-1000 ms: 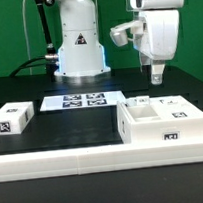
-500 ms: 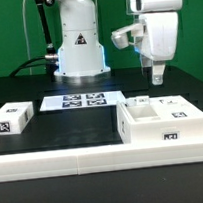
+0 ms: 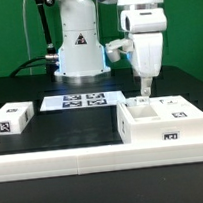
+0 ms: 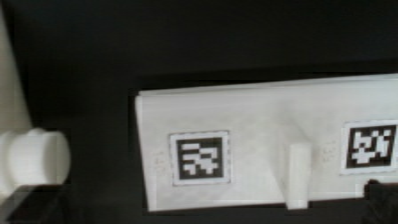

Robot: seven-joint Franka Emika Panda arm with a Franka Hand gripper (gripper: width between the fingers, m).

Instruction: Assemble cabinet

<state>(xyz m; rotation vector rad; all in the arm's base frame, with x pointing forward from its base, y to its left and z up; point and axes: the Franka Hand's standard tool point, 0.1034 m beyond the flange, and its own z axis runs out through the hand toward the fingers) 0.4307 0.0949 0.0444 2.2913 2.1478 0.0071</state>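
Note:
The white cabinet body (image 3: 164, 124) lies at the front on the exterior view's right, with tags on top and on its front. My gripper (image 3: 145, 91) hangs just above its far-left edge, fingers pointing down, holding nothing. In the wrist view the cabinet's white top (image 4: 267, 115) carries two tags and a short upright rib (image 4: 299, 172). A round white knob (image 4: 29, 160) sits on another white piece beside it. Two dark fingertips show at the picture's edge, and nothing lies between the jaws. A small white tagged block (image 3: 13, 118) lies at the exterior view's left.
The marker board (image 3: 82, 99) lies flat in the middle, in front of the white robot pedestal (image 3: 79, 46). A long white ledge (image 3: 55, 159) runs along the table's front edge. Black table surface lies between the block and the cabinet body.
My gripper has moved toward the exterior view's left and down, from above the far right of the cabinet body to just over its far-left edge.

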